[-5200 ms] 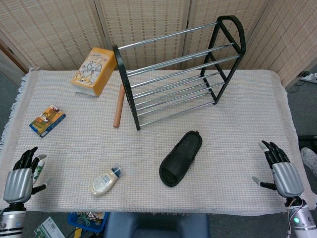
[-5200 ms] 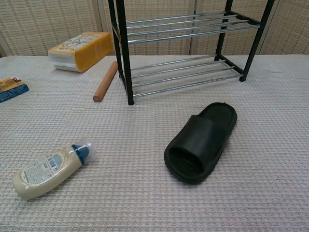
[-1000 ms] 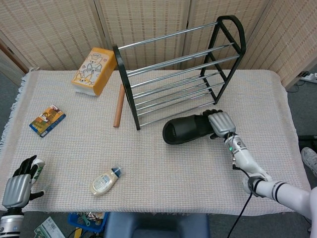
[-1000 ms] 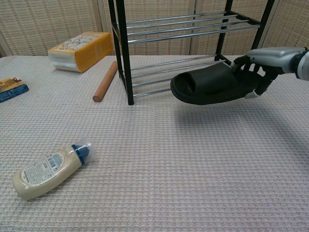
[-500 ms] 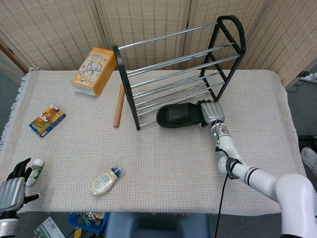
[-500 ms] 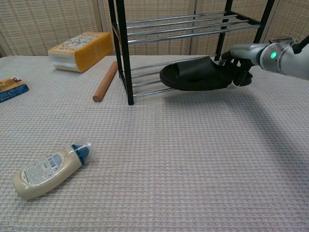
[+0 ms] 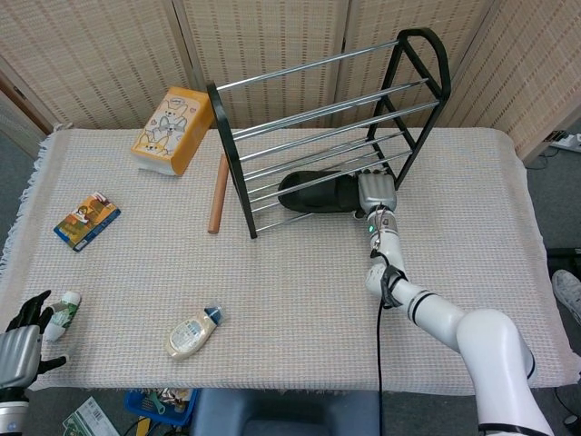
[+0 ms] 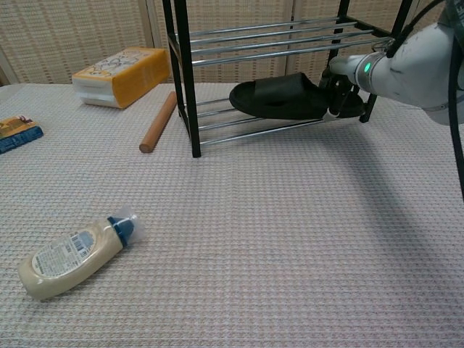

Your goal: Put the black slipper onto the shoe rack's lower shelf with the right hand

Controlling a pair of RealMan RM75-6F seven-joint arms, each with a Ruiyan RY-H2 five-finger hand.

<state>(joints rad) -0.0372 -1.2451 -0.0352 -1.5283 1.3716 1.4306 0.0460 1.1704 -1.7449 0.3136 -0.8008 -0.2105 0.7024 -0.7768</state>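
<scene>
Shoe rack stands at the rear centre of the worktop. Slipper lies over the rack's lower shelf rails, held at its right end by the right hand. Wooden rod lies just left of the rack. Box sits behind and left of the rod. Packet lies near the left edge. Bottle lies at front left. Left hand rests at the front left corner, beside a small bottle.
</scene>
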